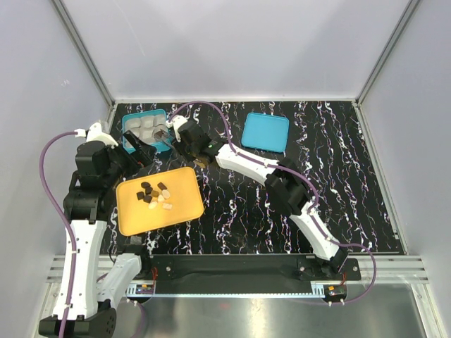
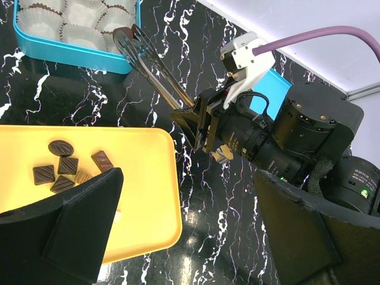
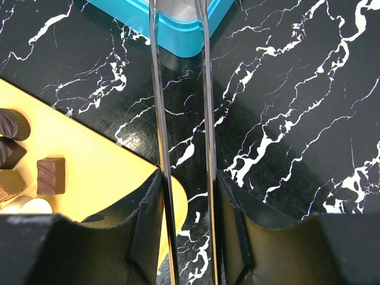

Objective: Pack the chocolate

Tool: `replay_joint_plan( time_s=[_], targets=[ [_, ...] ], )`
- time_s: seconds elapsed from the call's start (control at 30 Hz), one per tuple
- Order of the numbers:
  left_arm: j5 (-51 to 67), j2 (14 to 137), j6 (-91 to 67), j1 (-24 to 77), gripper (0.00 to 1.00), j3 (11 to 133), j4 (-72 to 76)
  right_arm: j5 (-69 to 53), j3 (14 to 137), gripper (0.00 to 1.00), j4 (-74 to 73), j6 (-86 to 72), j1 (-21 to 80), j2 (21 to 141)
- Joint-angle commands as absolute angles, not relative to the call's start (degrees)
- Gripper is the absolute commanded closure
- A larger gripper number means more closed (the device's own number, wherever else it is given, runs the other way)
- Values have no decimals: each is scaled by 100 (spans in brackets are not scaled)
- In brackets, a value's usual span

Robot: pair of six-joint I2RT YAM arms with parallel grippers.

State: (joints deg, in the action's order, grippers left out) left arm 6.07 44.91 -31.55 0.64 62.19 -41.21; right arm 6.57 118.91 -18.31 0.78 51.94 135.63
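Several small chocolate pieces (image 1: pixel 156 195), dark brown and cream-white, lie on the orange tray (image 1: pixel 134 215); they also show in the left wrist view as chocolate pieces (image 2: pixel 62 166). My right gripper (image 3: pixel 184 225) is shut on metal tongs (image 3: pixel 181 119), whose two arms stand slightly apart. The tongs' tips (image 2: pixel 123 38) reach the near right corner of the teal box (image 2: pixel 71 56) with paper cups; something dark brown sits at the tips, but I cannot tell if it is a piece. My left gripper (image 2: pixel 190 237) hangs open and empty over the tray's back edge.
A flat teal lid (image 1: pixel 266 132) lies at the back, right of centre. The right arm (image 1: pixel 246 163) stretches across the black marbled tabletop toward the box. Grey walls close in the back and both sides.
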Motion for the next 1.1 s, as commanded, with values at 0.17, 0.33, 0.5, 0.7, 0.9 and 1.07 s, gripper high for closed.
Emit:
replay_joint_plan(
  time_s=[0.17,0.33,0.5,0.7,0.9,1.07],
  targets=[
    [659,4386,-3103,35,1,6196,-3964,756,12041,55,-1573,53,5142,13412],
    [650,4394,-3111,35,1,6187,-3938,765,12032,53,-1573,62,5142,13395],
    [668,4395,-3120,35,1,6161,-3911,765,11997,52,-1564,62,5142,13386],
    [677,4395,-3129,35,1,6179,-3911,756,11997,53,-1556,70,5142,13333],
    [677,4403,-3120,35,1,6258,-3946,730,11901,54,-1565,97,5142,13008],
    [668,4377,-3120,35,1,6310,-3990,633,11523,54,-1485,132,5142,12394]
  ],
)
